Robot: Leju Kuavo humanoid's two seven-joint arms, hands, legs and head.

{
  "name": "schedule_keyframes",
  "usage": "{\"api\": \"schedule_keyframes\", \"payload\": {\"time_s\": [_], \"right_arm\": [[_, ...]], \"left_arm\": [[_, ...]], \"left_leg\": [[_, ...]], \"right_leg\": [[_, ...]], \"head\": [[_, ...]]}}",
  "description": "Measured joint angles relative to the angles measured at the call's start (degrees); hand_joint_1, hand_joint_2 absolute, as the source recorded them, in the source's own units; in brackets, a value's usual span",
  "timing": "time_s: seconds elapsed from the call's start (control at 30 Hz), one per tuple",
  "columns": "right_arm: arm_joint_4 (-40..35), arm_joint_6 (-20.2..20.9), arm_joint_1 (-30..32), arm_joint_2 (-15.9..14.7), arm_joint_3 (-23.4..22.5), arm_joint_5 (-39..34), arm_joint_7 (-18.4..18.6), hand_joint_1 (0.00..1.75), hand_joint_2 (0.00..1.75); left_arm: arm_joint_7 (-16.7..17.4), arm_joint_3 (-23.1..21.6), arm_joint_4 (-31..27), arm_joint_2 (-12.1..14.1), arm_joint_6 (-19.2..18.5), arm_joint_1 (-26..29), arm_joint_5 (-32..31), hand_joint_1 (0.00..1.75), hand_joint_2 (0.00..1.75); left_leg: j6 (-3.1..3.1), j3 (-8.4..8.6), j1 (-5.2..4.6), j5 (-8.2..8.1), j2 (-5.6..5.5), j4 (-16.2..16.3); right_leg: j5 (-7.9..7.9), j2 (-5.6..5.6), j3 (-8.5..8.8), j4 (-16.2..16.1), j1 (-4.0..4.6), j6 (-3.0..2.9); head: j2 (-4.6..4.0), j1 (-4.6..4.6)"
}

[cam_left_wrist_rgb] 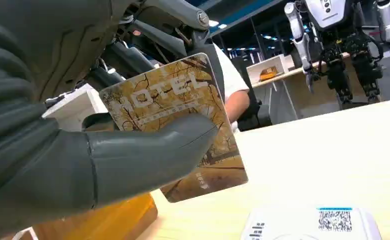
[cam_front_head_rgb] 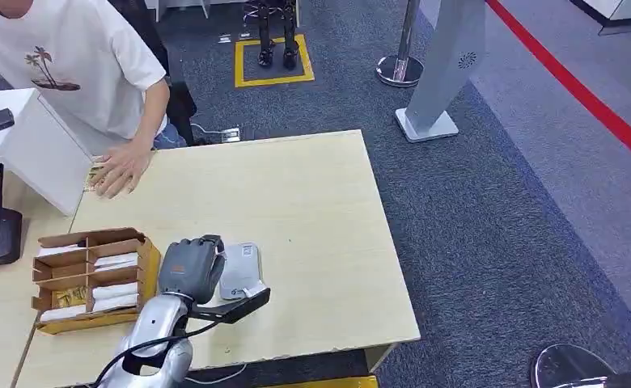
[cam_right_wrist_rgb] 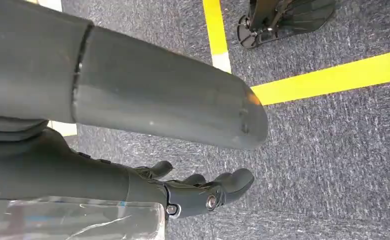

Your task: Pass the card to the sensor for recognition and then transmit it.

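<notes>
- Grey-blue carpet with yellow floor tape (cam_front_head_rgb: 273,79) and a red line surrounds a pale wooden surface (cam_front_head_rgb: 312,210).
- On that surface, near the robot's edge, lies a white sensor (cam_front_head_rgb: 242,271); the left wrist view shows a QR code on its top.
- Left robot hand (cam_front_head_rgb: 191,267) hovers just beside the sensor, between it and a cardboard organiser box (cam_front_head_rgb: 94,279) with cards in its compartments.
- This robot hand grips a golden-brown hotel card (cam_left_wrist_rgb: 183,125), thumb (cam_left_wrist_rgb: 148,157) pressed across its face; the card is tilted and held in the air beside the sensor, not touching it.
- Right robot hand (cam_right_wrist_rgb: 203,192) hangs over the carpet, fingers apart and lightly curved, holding nothing.
- A person in a white T-shirt (cam_front_head_rgb: 78,56) leans at the far left corner, one hand (cam_front_head_rgb: 120,171) flat on the surface.
- Beyond the surface stand a grey kiosk stand (cam_front_head_rgb: 446,65) and a stanchion base (cam_front_head_rgb: 400,71).
</notes>
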Motion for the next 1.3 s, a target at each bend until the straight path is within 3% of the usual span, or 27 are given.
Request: {"api": "schedule_keyframes", "payload": {"time_s": [0.8,1.3], "right_arm": [[0.0,0.0,0.0,0.0,0.0,-0.6,0.0,0.0,1.75],[0.0,-0.2,0.0,0.0,0.0,-0.7,0.0,0.0,1.75]], "left_arm": [[-0.9,-0.1,2.1,-3.2,3.2,5.1,0.0,1.75,1.75],[-0.4,0.1,5.7,-4.0,4.3,5.1,0.0,1.75,1.75]], "left_leg": [[0.0,-0.01,0.0,-0.01,-0.01,0.0],[0.0,0.02,0.0,0.0,-0.03,0.0]], "right_leg": [[0.0,-0.01,0.01,0.0,0.0,0.0],[0.0,-0.04,0.05,0.0,0.0,0.0]], "head": [[0.0,0.0],[0.0,0.02]]}}
